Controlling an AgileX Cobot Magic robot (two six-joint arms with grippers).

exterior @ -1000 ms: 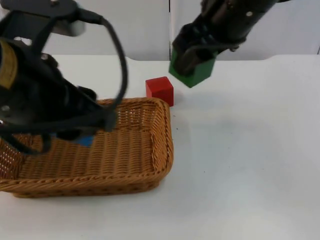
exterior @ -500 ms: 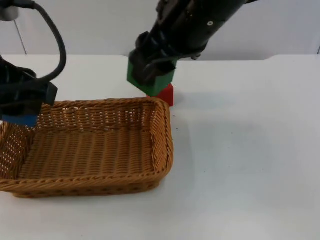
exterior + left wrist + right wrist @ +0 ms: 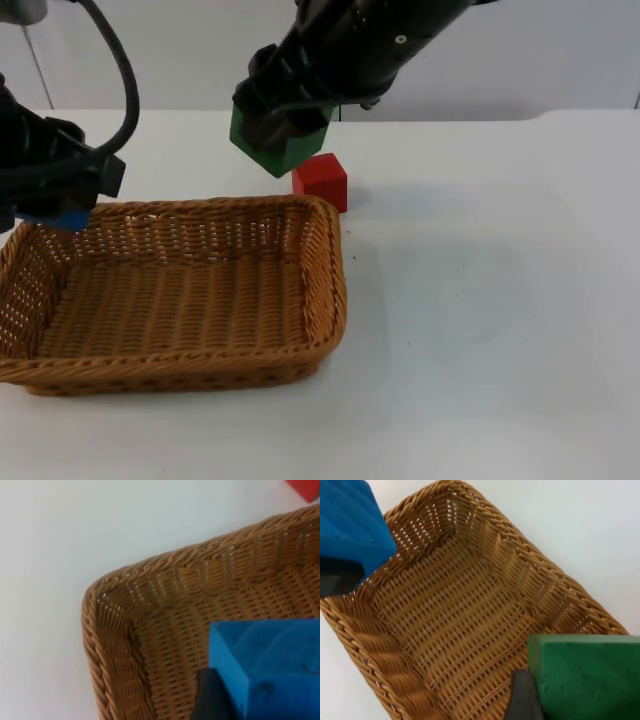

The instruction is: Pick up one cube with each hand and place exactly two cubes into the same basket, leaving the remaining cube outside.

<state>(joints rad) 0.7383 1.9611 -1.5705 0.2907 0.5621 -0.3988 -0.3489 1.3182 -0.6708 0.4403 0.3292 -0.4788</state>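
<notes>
Wicker basket sits empty; my left gripper grips the blue cube over its far-left corner, my right gripper clamps the green cube above its far rim. Red cube rests behind the basket. Releasing now risks green clipping the rim and rolling out.

No text, label, brand, number or sign can be read anywhere in these views.
</notes>
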